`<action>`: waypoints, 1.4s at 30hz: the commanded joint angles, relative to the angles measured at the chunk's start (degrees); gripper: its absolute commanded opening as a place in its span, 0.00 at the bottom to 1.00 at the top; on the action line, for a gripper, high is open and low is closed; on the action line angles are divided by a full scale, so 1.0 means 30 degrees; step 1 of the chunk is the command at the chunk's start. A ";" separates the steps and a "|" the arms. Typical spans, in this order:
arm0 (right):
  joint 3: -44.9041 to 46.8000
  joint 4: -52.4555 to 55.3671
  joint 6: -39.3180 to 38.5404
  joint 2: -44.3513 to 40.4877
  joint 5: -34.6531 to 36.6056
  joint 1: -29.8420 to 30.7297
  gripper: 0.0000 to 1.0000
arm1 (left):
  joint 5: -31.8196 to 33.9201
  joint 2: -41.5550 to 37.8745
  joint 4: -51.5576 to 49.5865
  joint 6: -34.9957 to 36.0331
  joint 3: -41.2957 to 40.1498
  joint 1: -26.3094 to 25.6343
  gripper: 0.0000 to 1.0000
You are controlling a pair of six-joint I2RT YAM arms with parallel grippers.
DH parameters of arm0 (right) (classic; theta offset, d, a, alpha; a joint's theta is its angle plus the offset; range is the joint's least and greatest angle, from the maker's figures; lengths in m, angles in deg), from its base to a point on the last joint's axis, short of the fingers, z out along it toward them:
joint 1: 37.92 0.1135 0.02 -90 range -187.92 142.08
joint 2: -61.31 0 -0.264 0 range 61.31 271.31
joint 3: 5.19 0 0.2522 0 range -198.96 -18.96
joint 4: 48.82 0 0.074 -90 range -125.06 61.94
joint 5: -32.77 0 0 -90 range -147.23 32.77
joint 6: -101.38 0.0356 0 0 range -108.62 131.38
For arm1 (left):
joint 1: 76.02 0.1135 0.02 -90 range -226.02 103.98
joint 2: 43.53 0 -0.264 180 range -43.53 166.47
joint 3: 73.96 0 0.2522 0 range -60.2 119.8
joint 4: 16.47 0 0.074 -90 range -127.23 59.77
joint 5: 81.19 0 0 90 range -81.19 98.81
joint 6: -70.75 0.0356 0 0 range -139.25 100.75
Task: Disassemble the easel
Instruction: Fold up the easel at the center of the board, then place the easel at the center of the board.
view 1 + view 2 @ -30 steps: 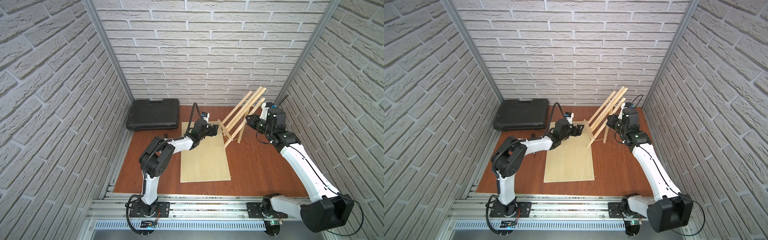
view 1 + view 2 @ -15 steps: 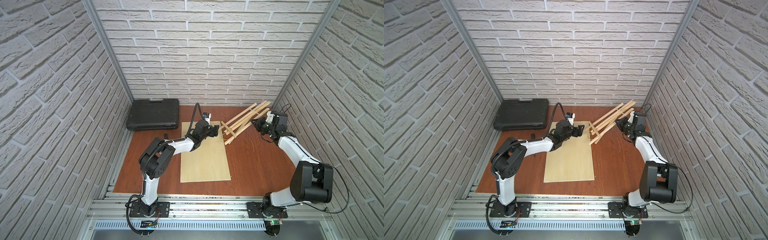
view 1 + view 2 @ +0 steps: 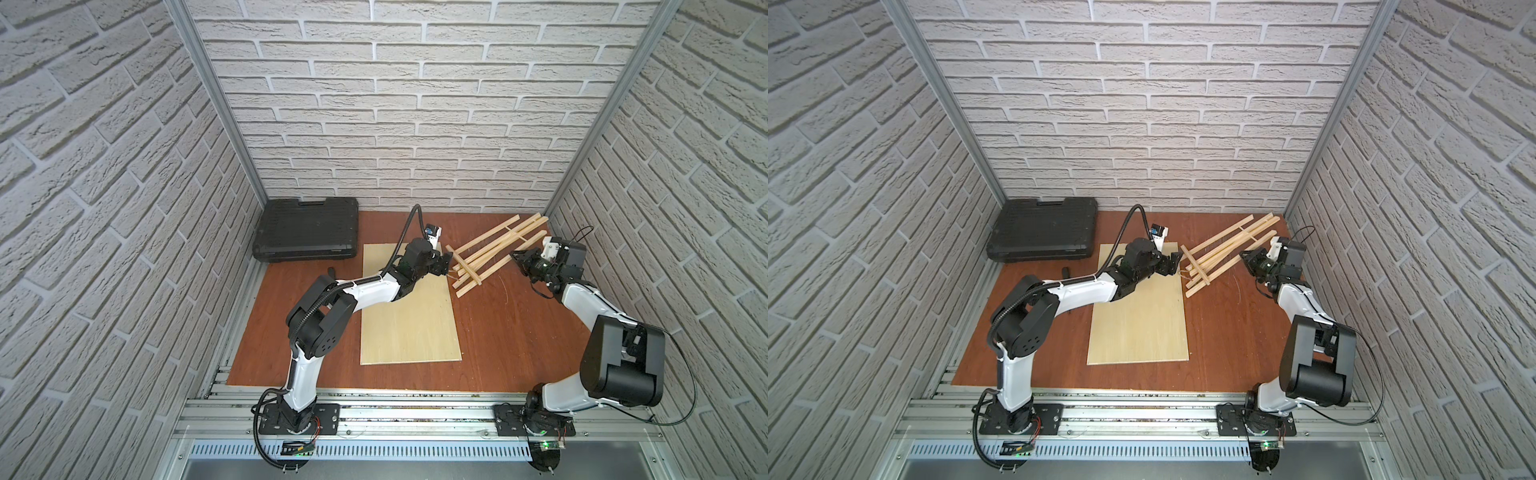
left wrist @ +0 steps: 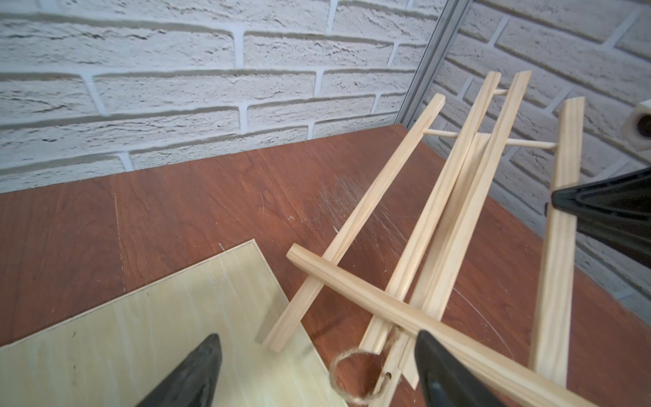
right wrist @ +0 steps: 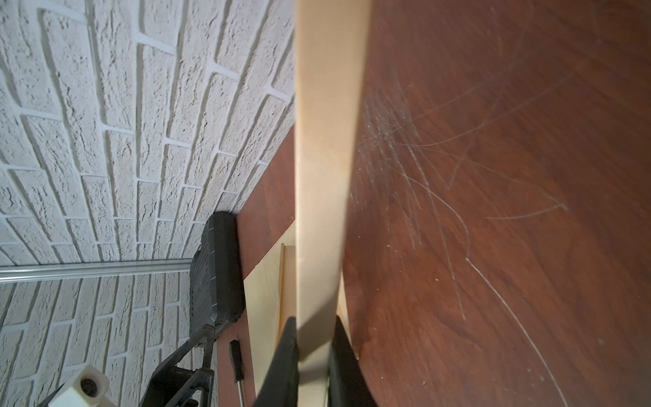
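The easel (image 3: 496,246) (image 3: 1229,244), a light-wood frame of thin slats, lies low at the back right of the table, its top end toward the corner. My right gripper (image 3: 517,255) (image 5: 315,352) is shut on one outer slat (image 5: 327,141) of the easel. My left gripper (image 3: 446,264) (image 4: 317,352) is open at the easel's lower end. Its fingertips (image 4: 433,356) stand either side of the cord loop (image 4: 352,373), just below the crossbar (image 4: 370,299), holding nothing.
A pale plywood board (image 3: 409,316) (image 3: 1138,320) lies flat mid-table under the left arm. A black tool case (image 3: 307,228) sits at the back left. A small screwdriver (image 3: 1066,272) lies beside the board. Brick walls close in behind and to the right.
The right arm has brought the easel down from a steep raised tilt to low over the table, and folded back toward the right wall. The left gripper has moved a little to the right.
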 commanded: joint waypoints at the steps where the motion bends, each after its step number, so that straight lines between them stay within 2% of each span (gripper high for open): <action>1: 0.0844 -0.1782 -0.0598 -0.0905 0.1157 -0.0578 0.03 | 0.0300 0.0489 -0.0106 0.0651 0.0570 -0.0228 0.85; 8: 0.3348 -0.5070 0.0621 -0.1362 0.2356 -0.1626 0.03 | 0.0714 0.0721 -0.0426 0.1469 0.0886 -0.0679 0.85; 16: 0.6383 -0.8519 0.1996 -0.1957 0.5208 -0.1665 0.03 | 0.1147 0.0871 -0.0546 0.2146 0.1106 -0.1071 0.86; 26: 0.8820 -1.2536 0.4854 -0.0612 0.8067 -0.1616 0.03 | 0.1557 0.1025 -0.0715 0.2842 0.1368 -0.1491 0.86; 32: 0.8649 -1.4250 0.5980 0.1340 0.9184 -0.0861 0.03 | 0.1899 0.1124 -0.0779 0.3225 0.1516 -0.1708 0.86; 37: 0.7264 -1.4629 0.6268 0.3702 1.0296 0.0645 0.03 | 0.2128 0.1174 -0.0883 0.3268 0.1578 -0.1747 0.86; 42: 0.5716 -1.5423 0.6770 0.6142 1.0304 0.1577 0.03 | 0.2225 0.1193 -0.0866 0.3351 0.1589 -0.1769 0.87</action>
